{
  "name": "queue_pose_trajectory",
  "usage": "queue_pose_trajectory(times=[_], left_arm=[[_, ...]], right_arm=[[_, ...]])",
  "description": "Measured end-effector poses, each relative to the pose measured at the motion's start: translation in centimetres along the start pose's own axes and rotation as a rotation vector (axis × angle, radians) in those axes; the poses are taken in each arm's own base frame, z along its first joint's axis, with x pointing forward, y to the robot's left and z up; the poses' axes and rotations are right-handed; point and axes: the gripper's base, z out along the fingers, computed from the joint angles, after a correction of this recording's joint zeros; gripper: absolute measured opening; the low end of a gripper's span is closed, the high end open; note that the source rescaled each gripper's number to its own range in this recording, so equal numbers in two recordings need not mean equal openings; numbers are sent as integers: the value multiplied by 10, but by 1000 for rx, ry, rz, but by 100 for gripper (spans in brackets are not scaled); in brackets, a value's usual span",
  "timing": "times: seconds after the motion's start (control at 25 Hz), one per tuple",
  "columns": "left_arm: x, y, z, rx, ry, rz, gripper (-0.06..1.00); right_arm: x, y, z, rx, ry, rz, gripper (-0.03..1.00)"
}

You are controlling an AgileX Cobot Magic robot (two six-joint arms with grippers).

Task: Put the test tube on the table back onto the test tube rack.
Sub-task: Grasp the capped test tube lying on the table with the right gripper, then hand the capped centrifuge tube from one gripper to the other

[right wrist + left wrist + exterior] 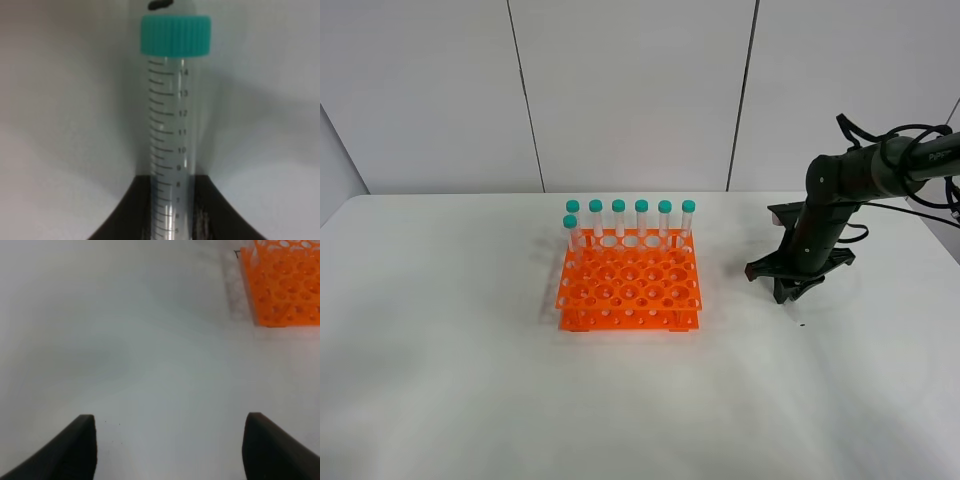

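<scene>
The left gripper (170,417) hangs over the bare white table (440,350) with its two dark fingers (75,450) spread wide and nothing between them. Mid-table stands the bright orange test tube rack (630,285), its tiered plates pierced by a grid of round holes. Seven teal-capped tubes (641,215) stand upright along its far edge. To the right of the rack and well apart from it, the right gripper (792,288) is down at the tabletop, clamped on the test tube (170,130). The exterior view hides the tube behind the gripper. In the right wrist view it is a slim clear cylinder with a ribbed teal-green screw cap (175,35), and its lower part is pinched between the black fingers (135,210). Black graduation lines run down its wall, numbered from 14 just under the cap to 5 at the fingers. Pale lettering on the right arm is too small to read.
</scene>
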Motion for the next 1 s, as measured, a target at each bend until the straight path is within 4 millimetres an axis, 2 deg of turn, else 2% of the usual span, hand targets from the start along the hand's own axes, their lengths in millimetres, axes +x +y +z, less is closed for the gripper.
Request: queue_pose_trajectory(times=[0.08, 0.16, 0.32, 0.44, 0.56, 0.72, 0.8, 0.88, 1.0], left_arm=[[0, 0, 0, 0, 0, 0, 87], [0, 0, 0, 0, 0, 0, 87], [0, 0, 0, 0, 0, 0, 87], [0, 0, 0, 0, 0, 0, 87], [0, 0, 0, 0, 0, 0, 87], [0, 0, 0, 0, 0, 0, 87], [0, 0, 0, 0, 0, 0, 87], [0, 0, 0, 0, 0, 0, 87], [0, 0, 0, 0, 0, 0, 87]], right_arm=[[-5, 0, -9, 1, -13, -1, 4], [-11, 0, -27, 6, -52, -5, 4], [-11, -1, -89, 45, -164, -33, 4], [4, 0, -137, 74, -236, -59, 4], [37, 3, -175, 89, -293, -84, 4], [92, 9, -191, 90, -299, -95, 4], [112, 13, -197, 69, -318, -88, 4], [120, 17, -199, 40, -341, -98, 4], [113, 36, -202, -22, -440, -198, 4]])
